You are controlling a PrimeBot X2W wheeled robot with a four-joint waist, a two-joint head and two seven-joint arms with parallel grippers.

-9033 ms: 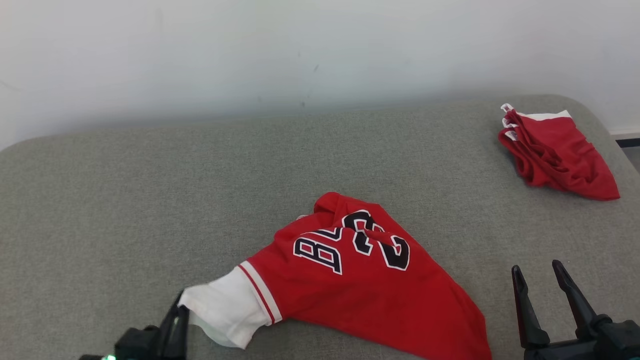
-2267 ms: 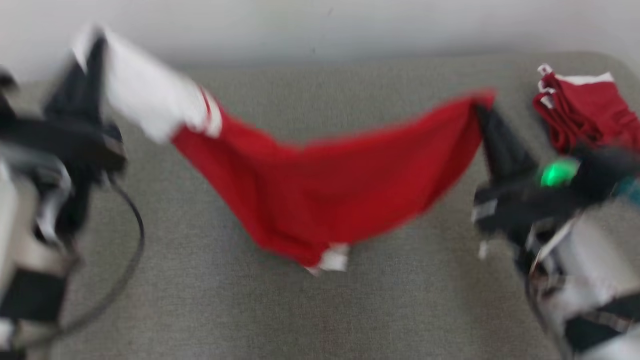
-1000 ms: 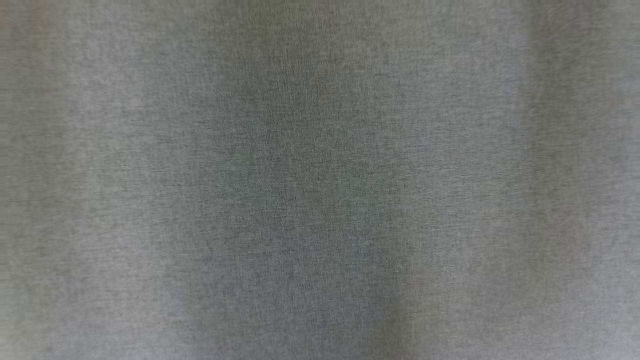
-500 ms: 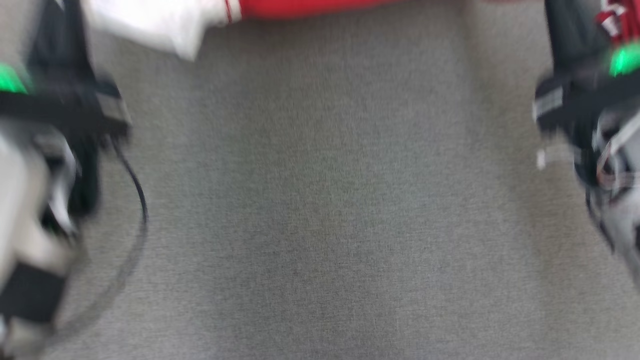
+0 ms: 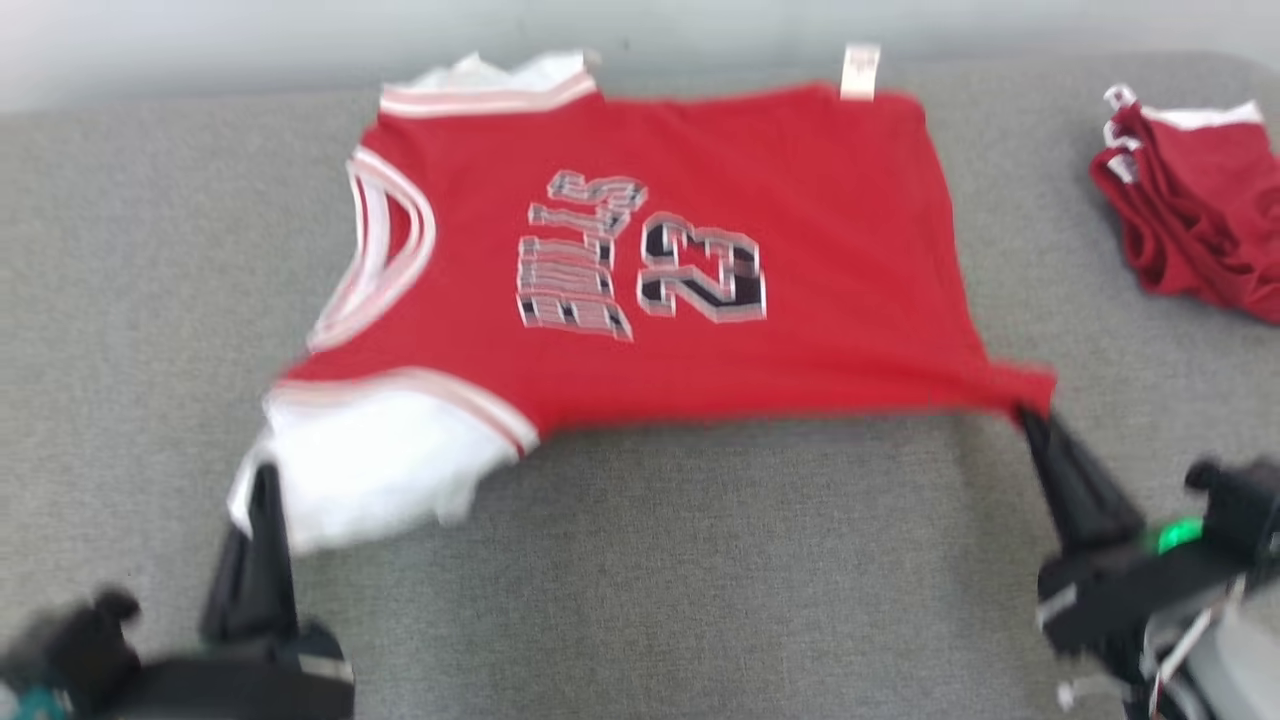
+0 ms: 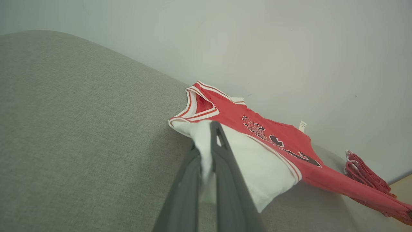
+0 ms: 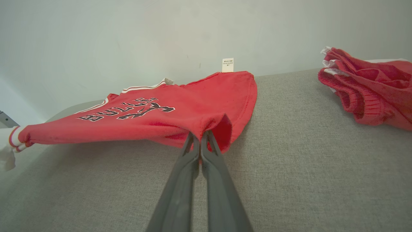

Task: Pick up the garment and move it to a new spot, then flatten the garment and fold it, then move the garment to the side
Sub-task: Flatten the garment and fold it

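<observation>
The red jersey (image 5: 700,250), printed BULLS and 23, lies spread print side up on the grey upholstered surface (image 5: 640,600), with its neckline toward the robot's left and its hem toward the robot's right. Its far edge, which carries a white label (image 5: 860,70), lies close to the white wall (image 6: 273,38). The left gripper (image 5: 262,485) has its jaws clamped on the near white sleeve (image 5: 370,465); in the left wrist view the white cloth passes between the 2 fingers. The right gripper (image 5: 1028,418) has its jaws pressed together on the near hem corner of the jersey; in the right wrist view the red cloth bunches at the fingertips and stands slightly off the surface there. The near edge of the jersey runs stretched between the 2 grippers. A 2nd red garment (image 5: 1195,210) with white trim lies crumpled at the far right of the surface, apart from the jersey. The head view is motion-blurred.
</observation>
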